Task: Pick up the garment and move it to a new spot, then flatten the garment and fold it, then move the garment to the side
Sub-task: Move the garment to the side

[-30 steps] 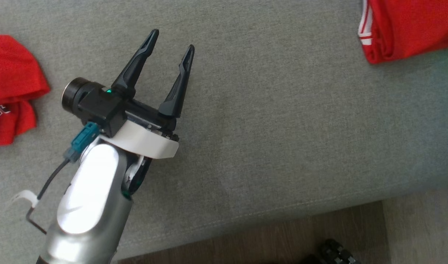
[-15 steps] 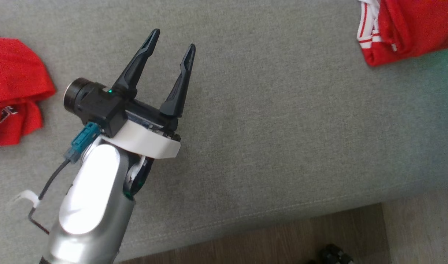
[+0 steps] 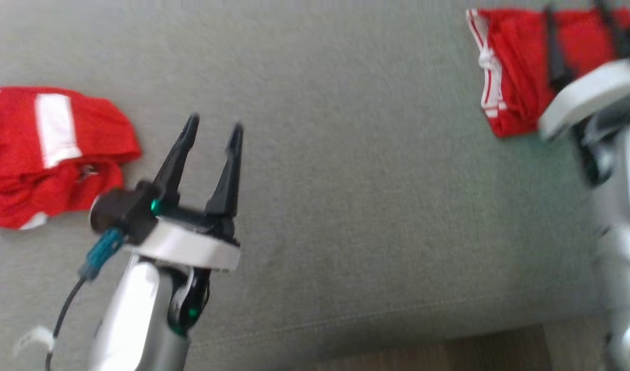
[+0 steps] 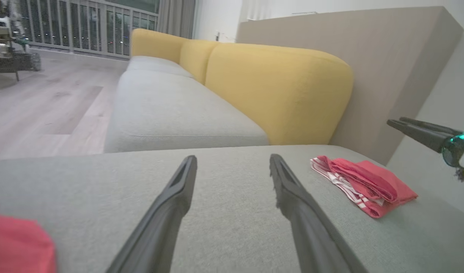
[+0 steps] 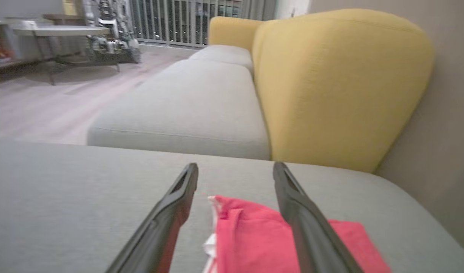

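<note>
The folded garment (image 3: 515, 67) lay by the right edge of the sofa seat (image 3: 345, 206), judged its side position, leaving the middle free. The right gripper (image 5: 235, 167) hovered over it, jaws apart and empty. The left gripper (image 3: 213, 126) hung mid-seat, jaws apart, near a crumpled garment (image 3: 52, 154) at the left edge.

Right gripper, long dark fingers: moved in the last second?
Yes. The right gripper has come leftward in head view, now overlapping the folded red garment, which lay uncovered before.

On the sofa seat (image 3: 371, 206), the folded garment (image 3: 515, 67) lay at the far right corner, below the right pincer (image 5: 235, 167); another garment (image 3: 47, 154) lay at the left edge, the left pincer (image 3: 214, 125) just right of it
</note>
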